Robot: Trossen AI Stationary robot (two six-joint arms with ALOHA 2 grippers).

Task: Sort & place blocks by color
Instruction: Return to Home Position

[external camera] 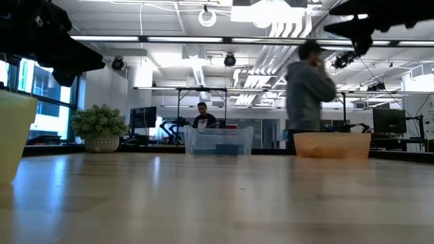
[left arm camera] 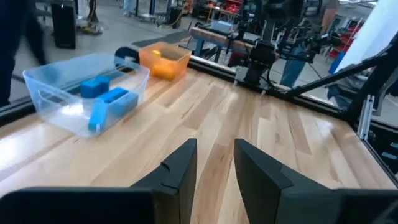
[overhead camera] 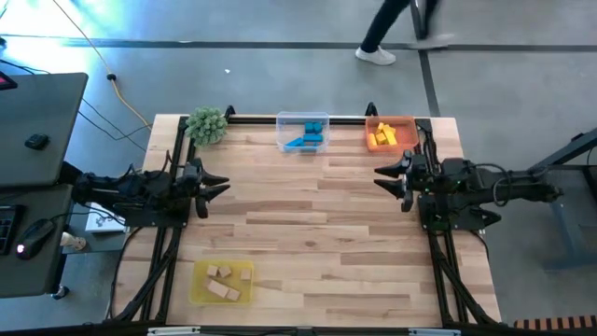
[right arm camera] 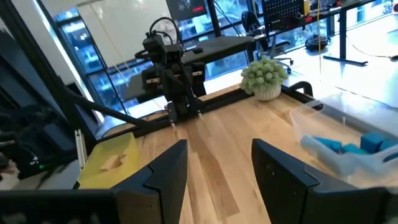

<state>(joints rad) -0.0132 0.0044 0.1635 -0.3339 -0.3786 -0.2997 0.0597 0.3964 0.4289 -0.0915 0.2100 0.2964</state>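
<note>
Left to right across your wooden table [overhead camera: 317, 245]: your left gripper [overhead camera: 227, 185] hangs above the left side, its fingers parted and holding nothing. Toward the front edge on that side, the yellow tray [overhead camera: 198, 282] holds the plain wood blocks [overhead camera: 222, 280]. Along the far edge stand the green plant ball [overhead camera: 206, 124], the clear tray [overhead camera: 282, 131] with the blue blocks [overhead camera: 311, 136] inside, and the orange tray [overhead camera: 409, 125] with the yellow blocks [overhead camera: 381, 139] inside. Your right gripper [overhead camera: 377, 177] hovers at the right side, near the orange tray, fingers partly open and empty, facing the left one. A person [overhead camera: 387, 33] is on the floor beyond the table.
</note>
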